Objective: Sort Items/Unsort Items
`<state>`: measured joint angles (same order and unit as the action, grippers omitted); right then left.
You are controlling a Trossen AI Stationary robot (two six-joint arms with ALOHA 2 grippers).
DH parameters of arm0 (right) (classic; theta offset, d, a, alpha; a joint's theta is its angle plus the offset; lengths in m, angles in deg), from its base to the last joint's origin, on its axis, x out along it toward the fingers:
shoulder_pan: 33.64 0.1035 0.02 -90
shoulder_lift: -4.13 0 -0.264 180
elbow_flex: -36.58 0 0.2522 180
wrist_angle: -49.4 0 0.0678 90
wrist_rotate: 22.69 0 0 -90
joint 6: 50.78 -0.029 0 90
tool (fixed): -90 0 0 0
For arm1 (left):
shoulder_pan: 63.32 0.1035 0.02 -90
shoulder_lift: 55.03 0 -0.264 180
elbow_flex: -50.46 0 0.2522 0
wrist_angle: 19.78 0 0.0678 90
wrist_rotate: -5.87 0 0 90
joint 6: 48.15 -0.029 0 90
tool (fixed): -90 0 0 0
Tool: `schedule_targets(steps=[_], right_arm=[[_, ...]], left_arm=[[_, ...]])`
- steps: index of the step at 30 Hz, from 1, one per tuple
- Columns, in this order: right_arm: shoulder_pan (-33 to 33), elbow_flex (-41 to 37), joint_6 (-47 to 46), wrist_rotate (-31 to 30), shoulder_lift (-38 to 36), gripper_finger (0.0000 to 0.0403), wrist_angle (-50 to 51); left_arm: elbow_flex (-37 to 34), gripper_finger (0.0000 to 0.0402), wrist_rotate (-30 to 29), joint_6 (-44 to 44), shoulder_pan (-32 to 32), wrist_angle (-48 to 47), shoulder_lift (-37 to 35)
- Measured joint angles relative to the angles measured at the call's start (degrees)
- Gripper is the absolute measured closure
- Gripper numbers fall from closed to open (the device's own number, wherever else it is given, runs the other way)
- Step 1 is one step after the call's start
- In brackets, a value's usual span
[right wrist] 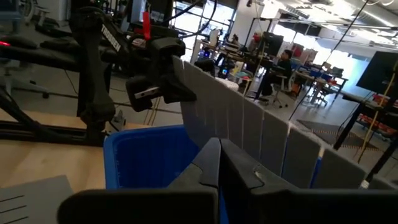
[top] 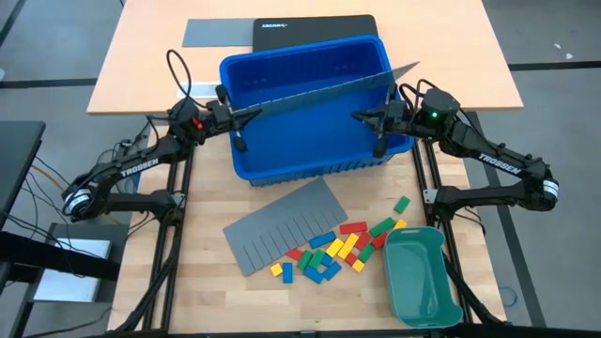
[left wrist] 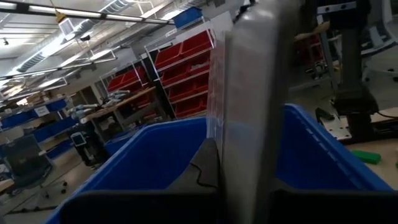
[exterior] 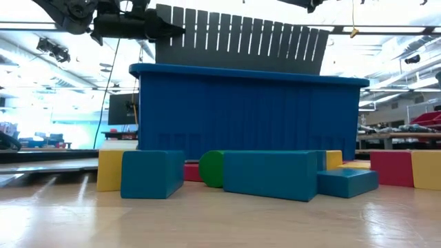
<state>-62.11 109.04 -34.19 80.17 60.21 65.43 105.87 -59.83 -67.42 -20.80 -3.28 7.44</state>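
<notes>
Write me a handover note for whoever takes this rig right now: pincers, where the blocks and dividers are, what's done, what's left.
Left pincer: shut on one end of the grey divider sheet, held on edge over the blue bin.
Right pincer: shut on nothing, beside the sheet.
Second divider sheet: flat on the table in front of the bin.
Toy blocks: red, yellow, green and blue, loose and mixed on the table between the flat sheet and the teal tray.
Done: first divider gripped at one end above the bin.
Left: seat that divider, deal with the second one, sort the blocks; none look sorted yet.
</notes>
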Motion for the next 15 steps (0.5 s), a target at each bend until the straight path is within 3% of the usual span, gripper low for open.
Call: schedule_targets(steps=[15], right_arm=[[0.0, 0.0, 0.09, 0.11, 0.0, 0.0401, 0.0]], left_arm=[[-0.02, 0.0399, 6.33, -0.18, 7.58, -0.46, 0.13]])
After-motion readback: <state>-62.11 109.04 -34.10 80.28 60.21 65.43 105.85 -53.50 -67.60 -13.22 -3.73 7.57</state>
